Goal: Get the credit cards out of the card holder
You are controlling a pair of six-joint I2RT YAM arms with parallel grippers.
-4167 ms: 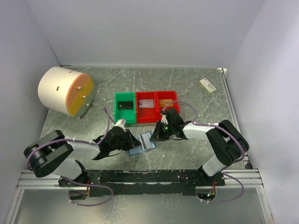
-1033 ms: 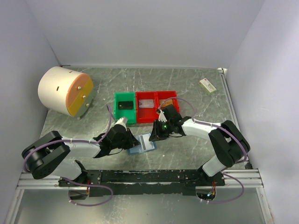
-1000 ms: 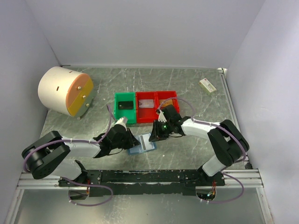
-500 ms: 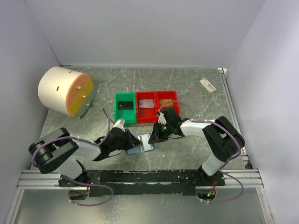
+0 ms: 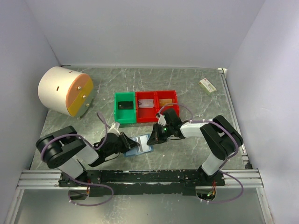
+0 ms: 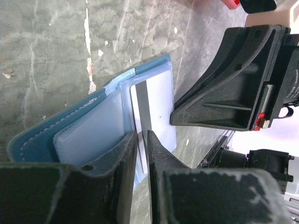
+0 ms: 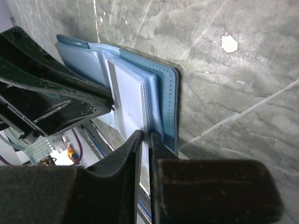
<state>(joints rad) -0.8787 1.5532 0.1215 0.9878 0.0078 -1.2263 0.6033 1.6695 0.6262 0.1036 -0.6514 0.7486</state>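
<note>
Looking down from overhead, you have the card holder [image 5: 140,145] open on the counter [image 5: 187,88], at 6 o'clock from the green bin [image 5: 125,120] and the red bins [image 5: 145,118] and apart from both. Your left claw [image 5: 126,142] reaches it from 9 o'clock and your right claw [image 5: 153,138] from 2 o'clock, so the blue wallet sits between the two tips, each touching it.

On your left wrist view the jaws stand narrow, only a slit between them, and the holder's inner leaf runs straight into that slit. A pale credit card [image 6: 156,105] with a dark stripe shows through the clear sleeve just beyond the fingertips, inside the holder. You cannot tell whether the pads bite the card itself or only the sleeve around it.

On your right wrist view the jaws are likewise narrow, nipped on the edge of the stacked clear sleeves at the holder's opposite side, with the blue stitched cover flat on the counter beside them. The left claw's dark fingers fill the 9 o'clock side of that view, meeting the same leaf.

A cream box [image 5: 207,85] lies at 1 o'clock near the far corner, and a white drum [image 5: 56,86] with an orange face rests on its side at 10 o'clock.
</note>
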